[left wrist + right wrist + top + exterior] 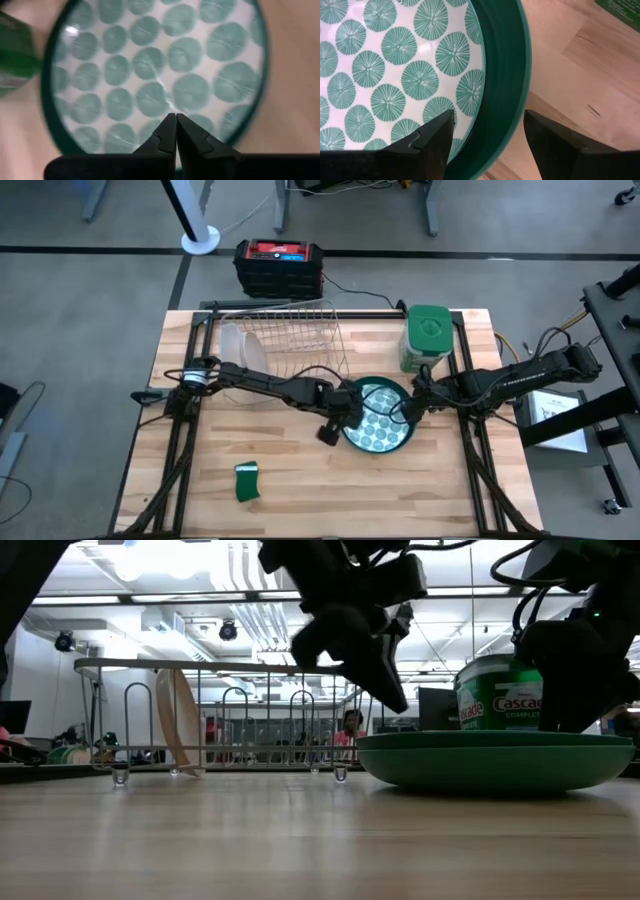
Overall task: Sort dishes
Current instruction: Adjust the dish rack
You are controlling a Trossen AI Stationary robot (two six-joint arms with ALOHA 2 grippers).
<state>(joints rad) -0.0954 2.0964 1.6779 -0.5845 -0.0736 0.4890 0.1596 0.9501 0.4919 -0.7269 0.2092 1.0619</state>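
The wooden table (300,480) carries everything. At its far side stands a wire dish rack (290,335), and a whitish-clear plate (180,720) stands on edge in the left part of it. To the right of the rack is a green dishwasher-tablet canister (428,338) with a square lid.

In the middle of the table, a little to the right, lies a dark green dish (377,418). In it lies a smaller white plate with a pattern of teal round shapes. In the low view the green dish rests flat on the wood (495,758).

The left arm reaches across from the left side, and the left gripper (337,423) hangs over the left edge of this plate. Its two fingers (167,132) are pressed together with nothing between them, and they point down toward the patterned surface.

The right arm comes from the right side, and the right gripper (487,137) is at the right edge of the plate. Its fingers stand apart, one over the patterned plate and one outside over the wood, with the green dish's rim between them. I cannot tell whether they touch the rim.

A small green sponge (247,482) lies near the front left of the table, well apart from the plate.
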